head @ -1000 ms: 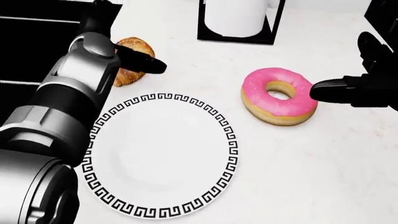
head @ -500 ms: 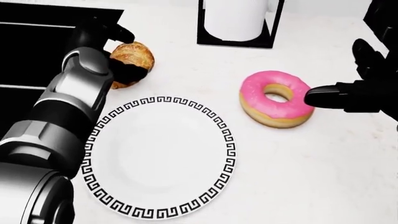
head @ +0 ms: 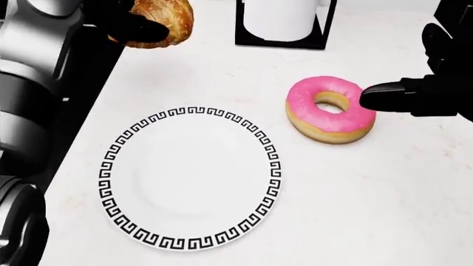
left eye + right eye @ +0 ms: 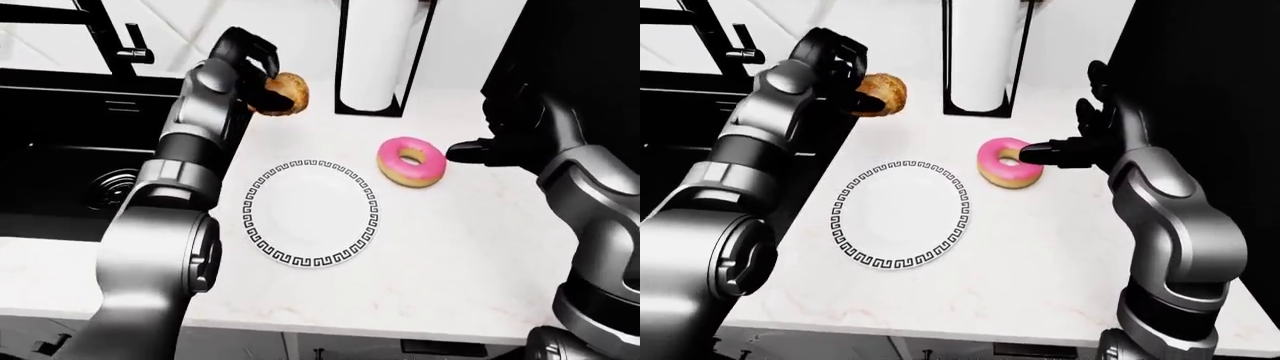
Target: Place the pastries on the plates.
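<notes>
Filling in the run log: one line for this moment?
left hand: holding croissant raised | right hand: open, fingertip near donut | plate: bare

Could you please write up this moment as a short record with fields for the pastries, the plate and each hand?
croissant: held in the left hand, lifted off the counter, at the head view's top left
donut: pink-iced, lying on the counter right of the plate
plate: white with a black key-pattern rim, nothing on it
left hand: fingers closed round the croissant
right hand: open, one fingertip hovering near the donut's right edge
towel holder: black frame with a white roll, top of the head view
sink: black, left of the counter
</notes>
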